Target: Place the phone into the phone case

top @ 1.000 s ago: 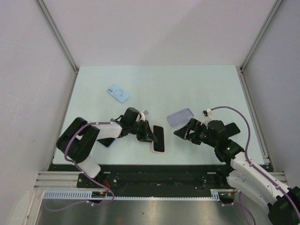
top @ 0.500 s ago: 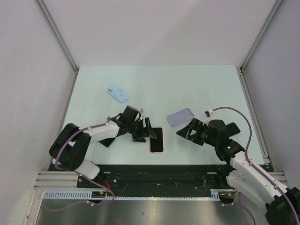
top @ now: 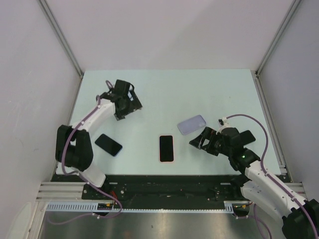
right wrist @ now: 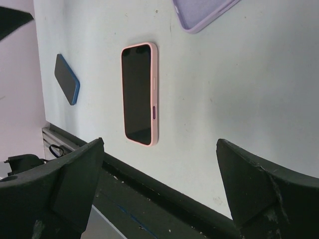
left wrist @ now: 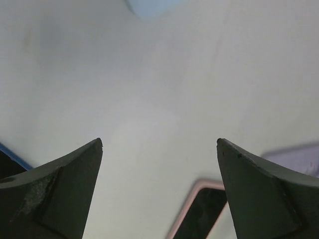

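Observation:
A black phone [top: 166, 147] lies screen up inside a pink case [right wrist: 155, 94] near the table's front edge, with nothing touching it. An empty lilac case [top: 192, 124] rests to its right and farther back. My left gripper [top: 125, 105] is open at the far left, away from the phone. In the left wrist view the left gripper [left wrist: 159, 142] has only bare table between its fingers, with the pink case's corner [left wrist: 197, 191] below. My right gripper [top: 199, 138] is open beside the lilac case [right wrist: 202, 15], holding nothing.
A second dark phone with a blue edge [top: 108, 144] lies at the front left. A pale blue object [left wrist: 149, 5] shows at the top of the left wrist view. The table's black front rail [right wrist: 164, 191] runs just below the pink case.
My left gripper opened, let go of the pink-cased phone and swung away to the far left. The phone now lies flat and straight. The right arm barely moved.

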### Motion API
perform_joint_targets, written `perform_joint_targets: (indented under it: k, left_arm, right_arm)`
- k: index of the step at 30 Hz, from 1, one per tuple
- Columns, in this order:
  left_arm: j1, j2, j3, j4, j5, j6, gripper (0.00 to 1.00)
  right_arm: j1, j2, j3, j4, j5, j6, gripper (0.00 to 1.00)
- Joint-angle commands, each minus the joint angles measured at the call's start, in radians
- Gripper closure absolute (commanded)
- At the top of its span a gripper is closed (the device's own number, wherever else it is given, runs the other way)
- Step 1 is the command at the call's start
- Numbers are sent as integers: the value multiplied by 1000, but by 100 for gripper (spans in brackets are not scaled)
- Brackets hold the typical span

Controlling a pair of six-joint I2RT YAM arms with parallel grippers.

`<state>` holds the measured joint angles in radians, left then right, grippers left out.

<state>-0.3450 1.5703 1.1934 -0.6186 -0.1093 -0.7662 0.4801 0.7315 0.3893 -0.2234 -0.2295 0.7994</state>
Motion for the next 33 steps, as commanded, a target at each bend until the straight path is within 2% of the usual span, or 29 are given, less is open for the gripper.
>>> perform_joint_targets:
  k: [1,8,14,26,33]
  left_arm:
    - [104,161,190,-159,-150,21,0]
    - [193,376,441,-185,-201,-25,2]
    - [201,545,679,-217,-185,1,0]
    - [201,769,893,-248,-176,-45,0]
    - [201,838,911,-271,-176,-59,0]
  right_arm:
    - [-3,-18,31,-5,21,-19,2]
    - [-5,-6,31,-1,30,-38,2]
    - [-5,29,34,12,33,-55,2]
    - [-20,62,45,15,25,-80,2]
    - [-58,72,45,21,-4,-94,2]
